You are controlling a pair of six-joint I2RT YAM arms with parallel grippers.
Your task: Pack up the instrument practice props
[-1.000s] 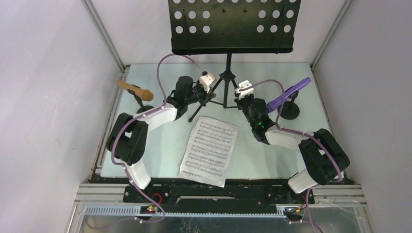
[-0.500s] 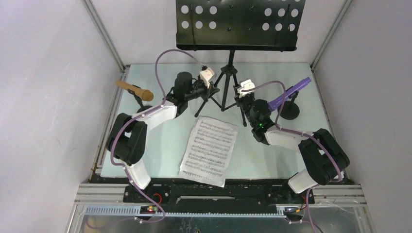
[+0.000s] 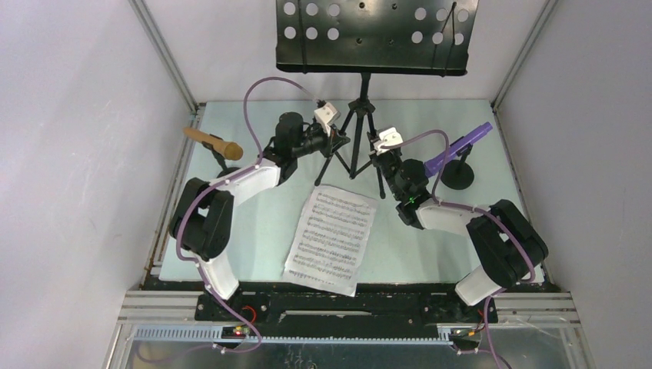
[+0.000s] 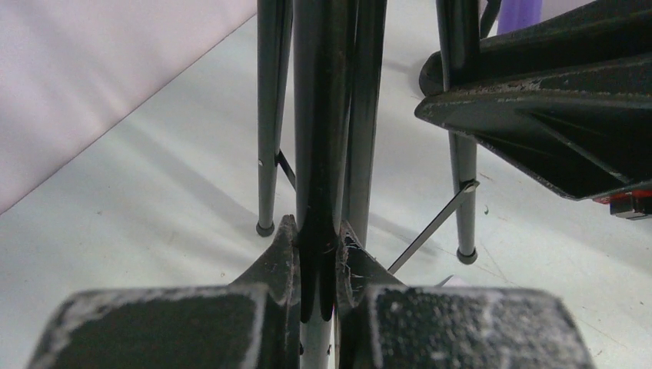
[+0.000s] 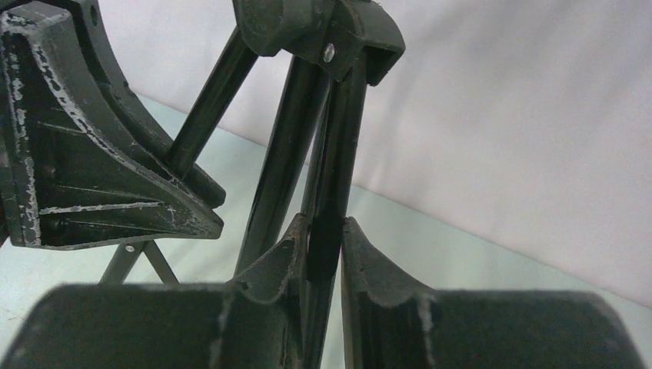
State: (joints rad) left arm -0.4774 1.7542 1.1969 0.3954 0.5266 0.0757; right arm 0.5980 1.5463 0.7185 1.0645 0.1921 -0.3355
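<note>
- music rack [image 3: 373,34]: black, perforated, upright on its tripod at the back middle of the surface [image 3: 261,223]; desk part at the top of the overhead view
- left leg [image 3: 324,171] and right leg [image 3: 382,181] of the tripod angle down to the surface, feet just beyond the top edge of the sheet-music page [image 3: 332,238]
- left hand [image 4: 317,269]: nearly closed, fingers pinched on the left leg about midway up; wrist view shows the tube wedged between the pads
- right hand [image 5: 323,246]: narrow gap, clamped on the right leg just under the tripod hub
- the two hands sit close together, one on each side of the centre pole
- sheet-music page lies flat on the surface, mid-front, between the arms, touched by neither hand
- containers: left-side holder [image 3: 223,163] carries the tan microphone [image 3: 213,143], tilted, at the left edge
- right-side holder [image 3: 459,178] carries the purple microphone [image 3: 455,148], tilted, near the right edge
- vs. a second ago: left leg's foot has swung inward toward the pole, tripod spread is narrower
- left hand has moved up with the leg; right hand has risen too
- rack desk sits slightly further right and higher in the overhead view
- page, both microphones and both holders unchanged
</note>
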